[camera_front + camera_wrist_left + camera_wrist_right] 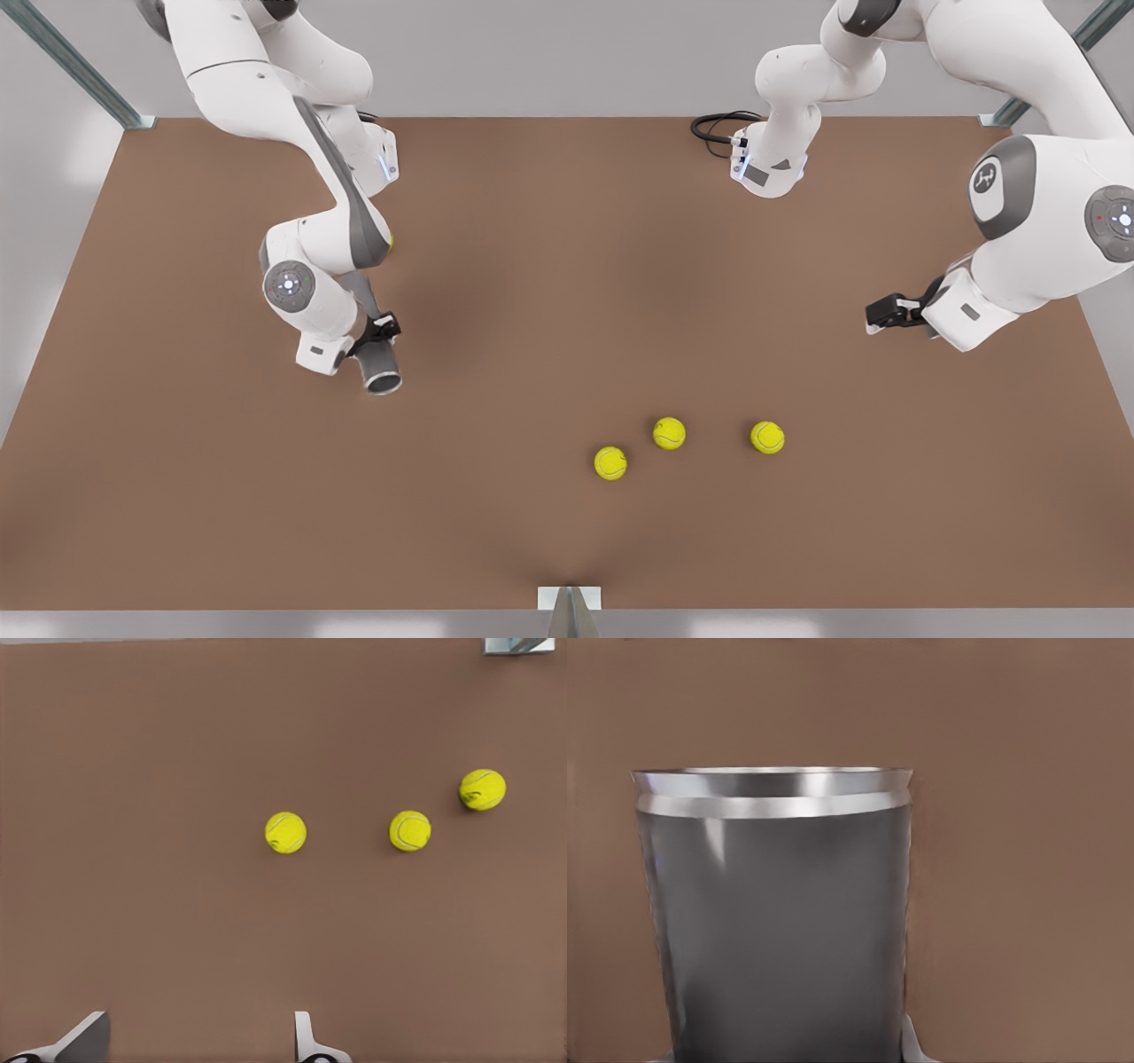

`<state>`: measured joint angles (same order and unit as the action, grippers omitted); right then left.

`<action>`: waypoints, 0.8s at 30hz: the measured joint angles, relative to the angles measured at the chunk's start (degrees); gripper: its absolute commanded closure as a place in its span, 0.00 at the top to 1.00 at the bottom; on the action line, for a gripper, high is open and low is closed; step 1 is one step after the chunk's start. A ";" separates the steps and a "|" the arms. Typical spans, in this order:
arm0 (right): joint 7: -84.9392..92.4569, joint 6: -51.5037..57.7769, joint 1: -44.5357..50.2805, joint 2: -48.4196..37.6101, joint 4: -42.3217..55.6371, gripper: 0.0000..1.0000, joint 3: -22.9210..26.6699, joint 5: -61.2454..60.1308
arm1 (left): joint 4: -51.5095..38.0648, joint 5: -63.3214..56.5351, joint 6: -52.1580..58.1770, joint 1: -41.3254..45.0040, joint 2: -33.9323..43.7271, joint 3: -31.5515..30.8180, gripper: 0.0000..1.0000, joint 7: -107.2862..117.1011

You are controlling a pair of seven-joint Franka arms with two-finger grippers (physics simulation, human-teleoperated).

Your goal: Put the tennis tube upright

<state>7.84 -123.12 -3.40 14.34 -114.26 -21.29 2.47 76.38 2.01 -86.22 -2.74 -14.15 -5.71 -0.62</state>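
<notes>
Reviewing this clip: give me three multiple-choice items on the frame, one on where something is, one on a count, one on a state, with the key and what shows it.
1. Where is the tennis tube?
A. At the gripper on the front view's left
B. Among the balls
C. At the gripper on the front view's right

2. How many tennis balls lie clearly visible on the table?
A. One
B. Three
C. Five

3. What is the left gripper doing?
A. Clamping a ball
B. Open, holding nothing
C. Clamping the tube

Key: 1 A, the right gripper sits on the tube, whose grey wall and lighter rim show close in the right wrist view. 2 B, balls at and. 3 B, its fingers stand apart over bare table in the left wrist view.
</notes>
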 measured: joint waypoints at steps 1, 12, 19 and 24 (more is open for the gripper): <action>0.03 -0.07 1.58 1.56 1.57 0.75 0.28 0.00 | 0.00 0.00 0.00 -0.04 0.05 0.00 1.00 0.00; 8.52 -5.00 23.34 19.78 20.59 0.76 3.51 7.82 | 0.04 -0.02 -0.06 -0.04 0.09 0.05 1.00 -0.25; 34.64 -4.66 34.23 24.78 28.84 0.76 7.21 9.06 | -0.40 -0.03 -0.09 0.04 -0.07 0.16 1.00 -0.41; 42.44 -4.68 43.28 28.04 33.45 0.76 13.66 9.13 | -0.79 -0.01 1.49 -0.18 0.17 0.20 1.00 0.08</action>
<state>50.27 -127.80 39.87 42.38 -80.81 -7.63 11.59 75.59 2.01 -84.73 -2.92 -13.98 -5.51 -0.53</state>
